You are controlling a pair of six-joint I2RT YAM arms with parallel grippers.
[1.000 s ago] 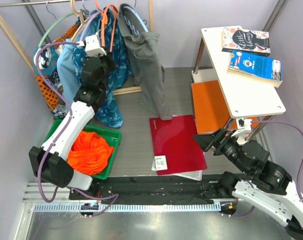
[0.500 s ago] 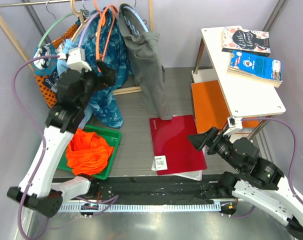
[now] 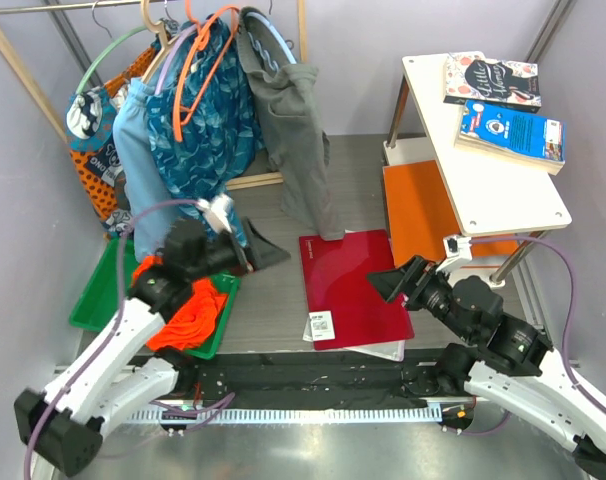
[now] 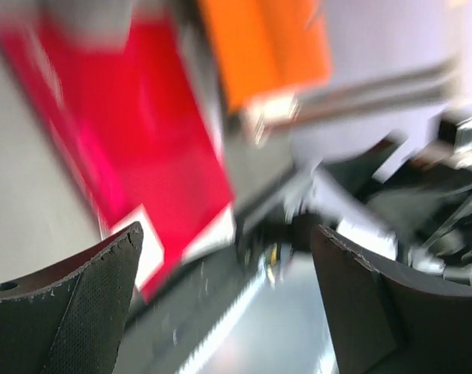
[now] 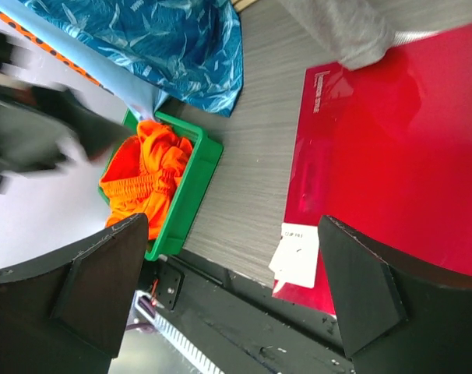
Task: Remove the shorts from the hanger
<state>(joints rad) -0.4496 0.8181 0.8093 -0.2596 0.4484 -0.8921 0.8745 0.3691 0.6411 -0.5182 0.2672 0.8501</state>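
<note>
**Shorts in bin, hanger on rack; both claws empty**

1. The shorts (image 3: 188, 312) lie bunched in a green bin (image 3: 88, 300) at the left of the worktop (image 3: 273, 290). They are off the hanger. The left arm crosses above them in the overhead view, and the right wrist view shows them plainly (image 5: 142, 183).
2. The hanger (image 3: 177, 118) hangs from the rack (image 3: 303, 25) at the back, lying against a blue patterned garment (image 3: 208, 120).
3. The left claw (image 3: 268, 252) is above the worktop between the bin and a red folder (image 3: 353, 285). Its 2 fingers are spread wide with nothing between them (its wrist view is motion-blurred, but the gap is clear) (image 4: 227, 234).
4. The right claw (image 3: 386, 283) sits over the folder's right edge. It is likewise spread wide and holds nothing (image 5: 232, 226).
</note>
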